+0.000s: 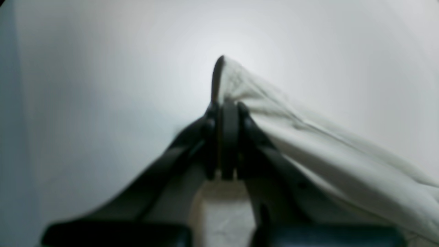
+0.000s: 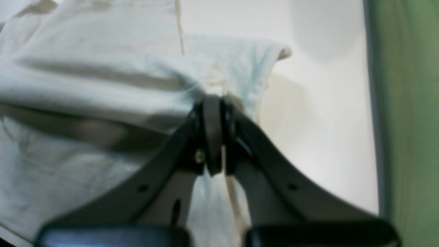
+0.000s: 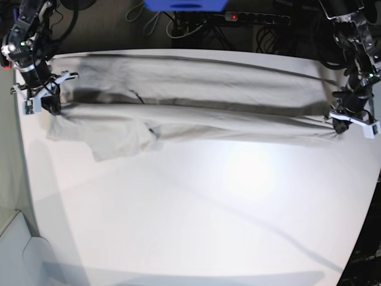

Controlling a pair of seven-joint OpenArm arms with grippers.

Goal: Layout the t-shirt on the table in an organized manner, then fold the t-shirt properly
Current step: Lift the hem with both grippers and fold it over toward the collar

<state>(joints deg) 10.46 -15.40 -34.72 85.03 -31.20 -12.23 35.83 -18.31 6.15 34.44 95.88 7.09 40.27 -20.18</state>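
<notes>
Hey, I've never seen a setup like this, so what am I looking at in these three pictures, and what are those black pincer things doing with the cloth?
This is a robot with two arms working at a large white table. The base view looks down on the whole scene. The other two come from cameras on the wrists, each looking along its own black pincer.

The plain grey-beige short-sleeved t-shirt lies stretched across the far side of the table, one sleeve spilling forward.

The left gripper, on the base view's right, is shut on one end of the t-shirt. The right gripper, on that view's left, is shut on the other end, beside the sleeve. Cables and a power strip lie beyond the table.
</notes>
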